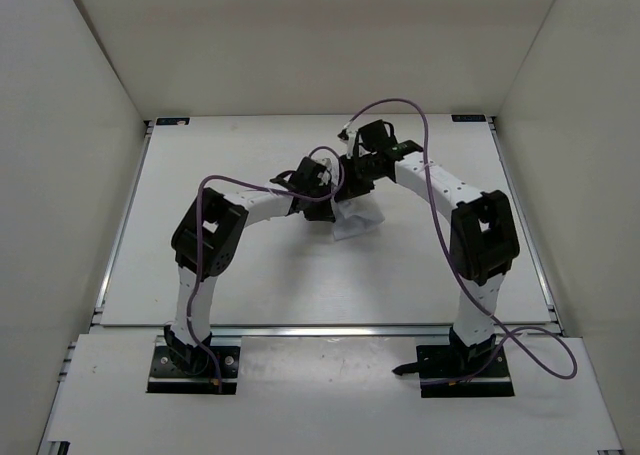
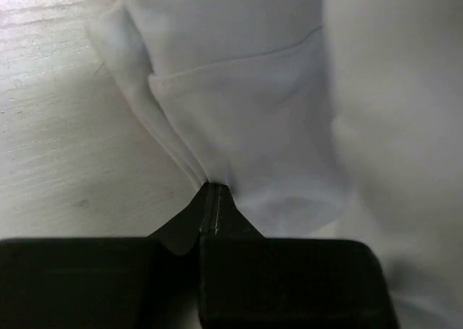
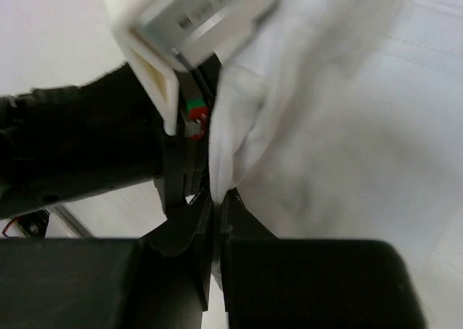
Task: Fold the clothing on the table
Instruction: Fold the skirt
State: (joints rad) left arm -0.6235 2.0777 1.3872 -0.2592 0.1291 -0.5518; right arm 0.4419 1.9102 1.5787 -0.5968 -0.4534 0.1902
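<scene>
The clothing is a bunched white fabric hanging between the two grippers near the middle of the table, mostly hidden under the arms in the top view. My left gripper is shut, pinching a gathered fold of the clothing at its fingertips. My right gripper is shut on another bunched edge of the clothing, with fabric squeezed between its jaws. The two grippers sit close together; the left arm's wrist fills the left of the right wrist view.
White walls enclose the table on three sides. Silver rails with black corner brackets edge the tabletop. Purple cables loop over both arms. The arm bases stand at the near edge.
</scene>
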